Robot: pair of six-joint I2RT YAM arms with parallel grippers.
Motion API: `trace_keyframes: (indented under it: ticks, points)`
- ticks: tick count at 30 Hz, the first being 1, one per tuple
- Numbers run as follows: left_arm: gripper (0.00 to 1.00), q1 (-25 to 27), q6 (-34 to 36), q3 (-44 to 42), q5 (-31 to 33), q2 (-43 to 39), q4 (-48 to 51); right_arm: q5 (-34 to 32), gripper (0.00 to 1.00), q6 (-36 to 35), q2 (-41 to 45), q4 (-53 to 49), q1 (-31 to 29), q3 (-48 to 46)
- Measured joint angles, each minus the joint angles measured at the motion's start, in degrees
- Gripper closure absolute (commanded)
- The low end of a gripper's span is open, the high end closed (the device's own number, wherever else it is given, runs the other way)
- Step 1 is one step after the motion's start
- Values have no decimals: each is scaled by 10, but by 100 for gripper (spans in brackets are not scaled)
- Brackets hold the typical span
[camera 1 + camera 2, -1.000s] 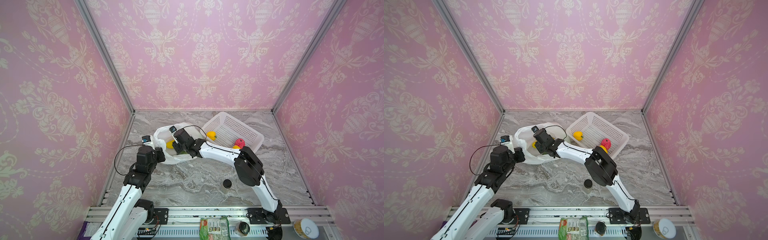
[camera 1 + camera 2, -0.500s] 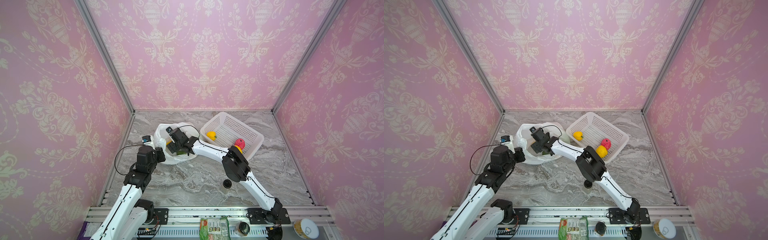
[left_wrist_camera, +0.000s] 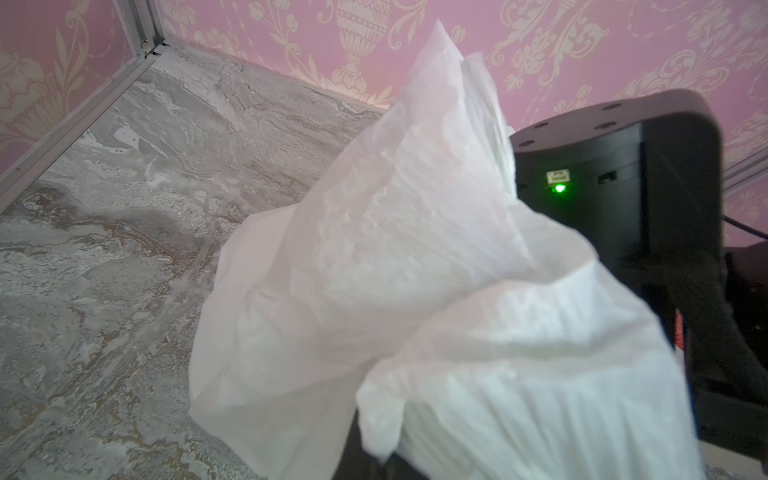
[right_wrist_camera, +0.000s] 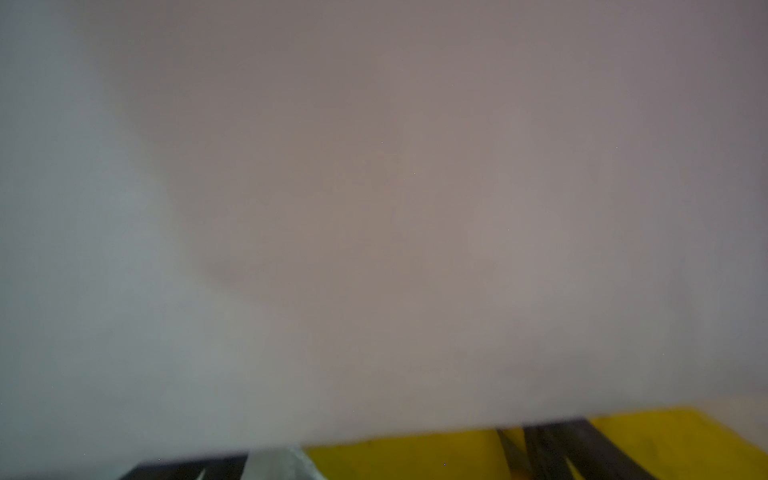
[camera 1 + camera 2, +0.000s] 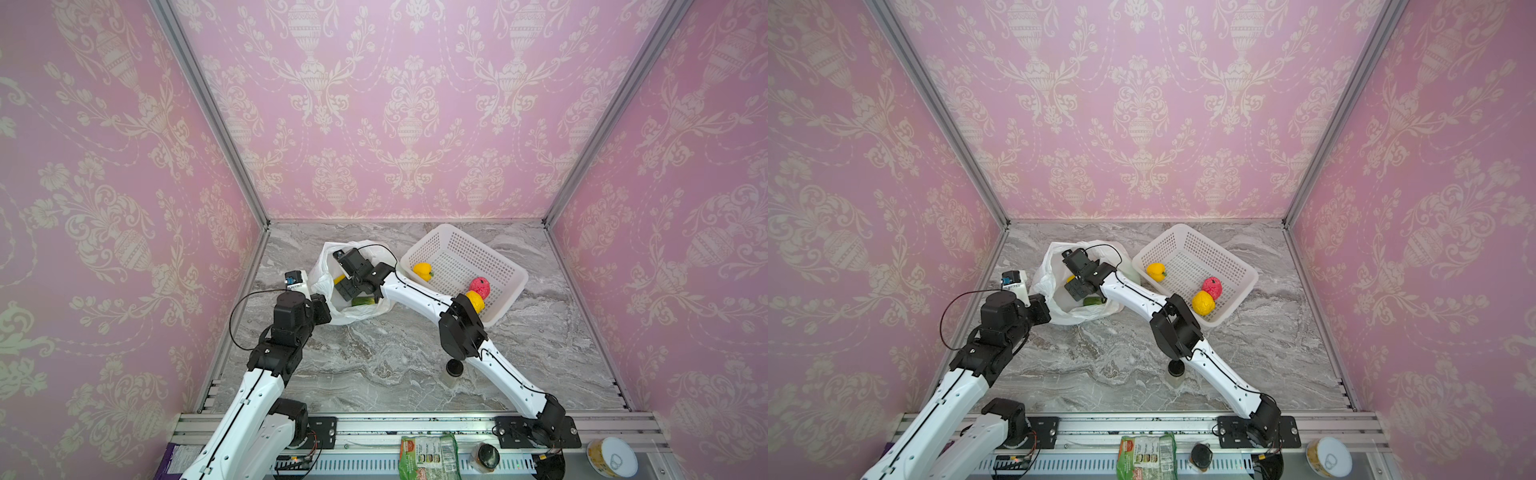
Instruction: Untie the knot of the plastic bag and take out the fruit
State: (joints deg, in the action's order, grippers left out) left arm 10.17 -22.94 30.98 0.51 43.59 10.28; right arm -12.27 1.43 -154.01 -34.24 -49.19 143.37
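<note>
One perforated white basket (image 5: 465, 249) right of centre | plastic bag (image 5: 322, 276), crinkly translucent white, we log mouth agape left of centre | left gripper (image 5: 326, 311) clenched on its rim | right gripper (image 5: 352, 293) inside, fingers spread | fruit (image 5: 479, 286): three in basket, green piece (image 5: 362, 301) in bag

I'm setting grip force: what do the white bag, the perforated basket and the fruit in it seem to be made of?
The plastic bag: thin translucent white film, matte, creased and crumpled. The basket: rigid white moulded plastic, with a grid of holes. The fruit in it, yellow, pink-red and orange-yellow: probably plastic or foam toys, given the saturated colours and faint sheen.
</note>
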Motion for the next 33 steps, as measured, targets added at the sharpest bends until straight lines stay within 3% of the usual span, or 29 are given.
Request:
trace_keyframes:
  ticks: [12,23,33]
  points:
    - [100,0,0,0,-2,0,0,45,50,0,10,-10,17,-39]
    - [100,0,0,-1,-2,-10,-1,84,72,18,122,69,10,-222]
    - [100,0,0,-2,-2,-3,-5,124,78,33,331,218,-5,-452]
